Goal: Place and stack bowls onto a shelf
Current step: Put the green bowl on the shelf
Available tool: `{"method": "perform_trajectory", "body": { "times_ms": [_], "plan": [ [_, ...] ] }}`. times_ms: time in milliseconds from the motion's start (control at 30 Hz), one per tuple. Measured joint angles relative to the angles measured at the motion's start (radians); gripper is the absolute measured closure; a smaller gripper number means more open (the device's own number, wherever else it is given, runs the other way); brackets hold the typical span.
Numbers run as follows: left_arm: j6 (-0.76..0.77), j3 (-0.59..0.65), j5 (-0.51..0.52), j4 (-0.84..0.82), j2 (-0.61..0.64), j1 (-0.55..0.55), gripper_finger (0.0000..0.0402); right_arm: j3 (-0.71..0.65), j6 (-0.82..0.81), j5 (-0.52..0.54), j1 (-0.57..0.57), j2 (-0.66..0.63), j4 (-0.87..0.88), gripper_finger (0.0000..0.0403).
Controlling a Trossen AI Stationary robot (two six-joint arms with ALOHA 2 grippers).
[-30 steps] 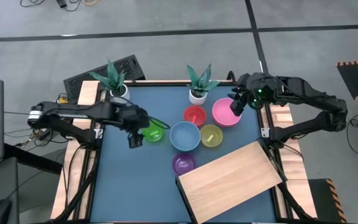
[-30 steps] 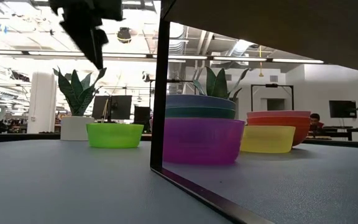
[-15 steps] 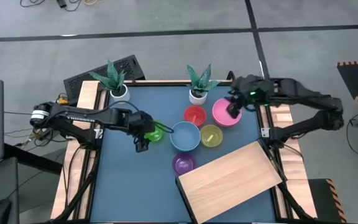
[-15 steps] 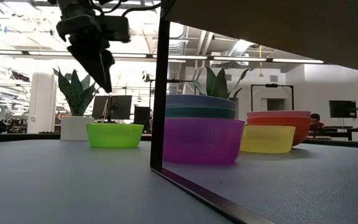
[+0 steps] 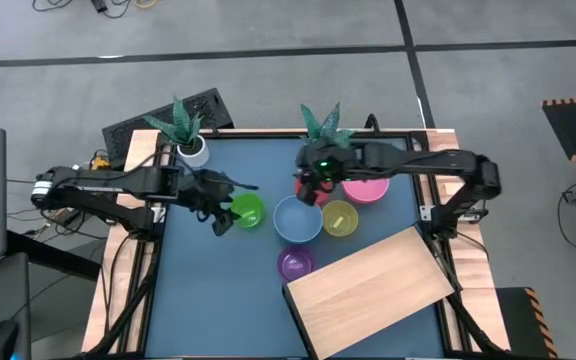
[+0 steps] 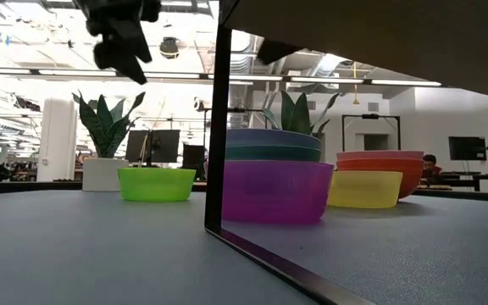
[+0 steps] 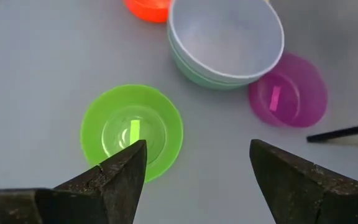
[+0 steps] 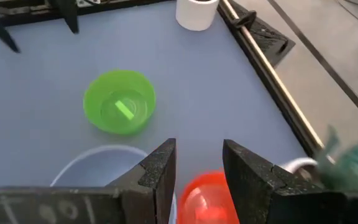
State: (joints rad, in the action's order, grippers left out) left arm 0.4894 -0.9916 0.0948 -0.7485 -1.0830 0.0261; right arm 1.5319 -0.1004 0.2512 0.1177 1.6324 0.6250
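Left gripper (image 7: 194, 168) above lime green bowl (image 5: 246, 212), fingers spread wide, holding nothing; right gripper (image 8: 199, 163) over red bowl (image 5: 313, 186), jaws parted with narrow gap, empty (pink bowl (image 5: 368, 188) at its 3 o'clock); light blue bowl (image 5: 297, 218) at centre, purple bowl (image 5: 296, 263) at its 6 o'clock, yellow-green bowl (image 5: 339, 219) at 3; shelf (image 5: 373, 290) toward 4 o'clock, touching purple bowl.
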Motion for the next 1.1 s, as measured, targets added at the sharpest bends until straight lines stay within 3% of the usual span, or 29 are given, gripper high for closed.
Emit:
{"method": "perform_trajectory", "body": {
  "times_ms": [400, 633, 833, 1100],
  "plan": [
    [0.18, -0.001, 0.163, -0.08, 0.178, -0.028, 0.0133, 0.168, 0.013, -0.072, 0.001, 0.362, -0.228, 0.0243],
    [0.189, -0.001, 0.175, -0.079, 0.189, -0.028, 0.0133, 0.342, 0.023, -0.182, 0.009, 0.558, -0.2, 0.0204],
    [0.188, -0.001, 0.175, -0.08, 0.18, -0.028, 0.0133, 0.482, 0.022, -0.186, 0.024, 0.684, -0.099, 0.0153],
    [0.178, -0.001, 0.182, -0.085, 0.179, -0.028, 0.0133, 0.529, -0.003, -0.179, 0.053, 0.767, -0.036, 0.0148]
  ]
}}
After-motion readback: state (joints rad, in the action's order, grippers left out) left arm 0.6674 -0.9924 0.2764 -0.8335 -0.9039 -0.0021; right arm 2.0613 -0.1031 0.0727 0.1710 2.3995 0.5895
